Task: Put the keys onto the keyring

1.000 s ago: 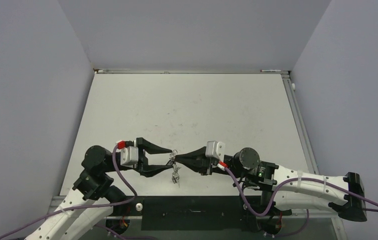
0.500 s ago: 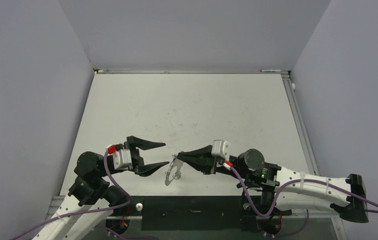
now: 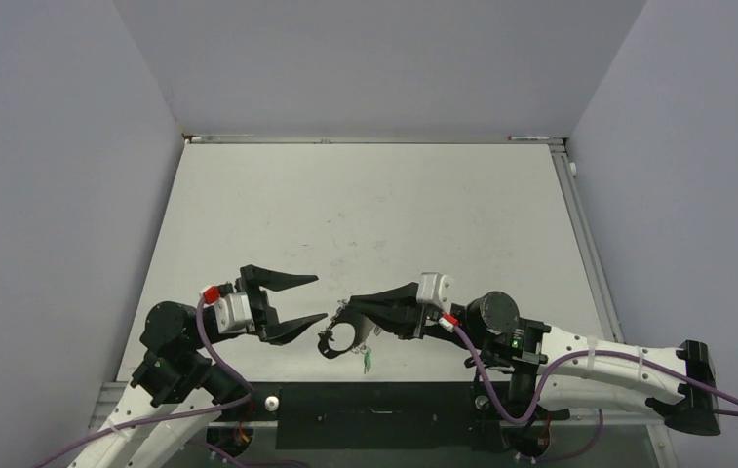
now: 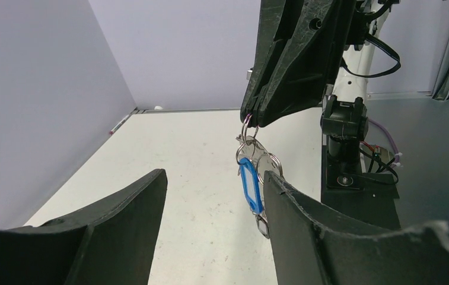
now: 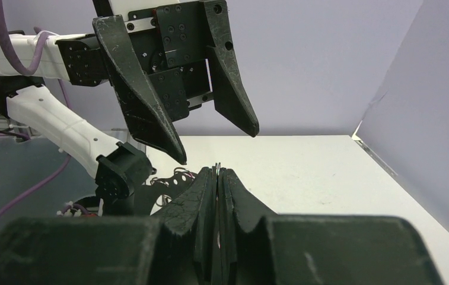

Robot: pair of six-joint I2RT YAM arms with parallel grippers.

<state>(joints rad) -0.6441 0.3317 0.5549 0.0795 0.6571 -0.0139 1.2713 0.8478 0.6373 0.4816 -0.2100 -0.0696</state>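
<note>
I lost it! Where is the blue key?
In the left wrist view, the blue key hangs under the tip of the shut right claw, just ahead of the open left claw.

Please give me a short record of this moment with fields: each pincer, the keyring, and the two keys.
left pincer: open, empty, facing the keyring
right pincer: shut on the keyring
keyring: hangs from the shut right pincer
blue key: hangs from the keyring
green key: below the keyring in the top view; hanging or lying, cannot tell
</note>
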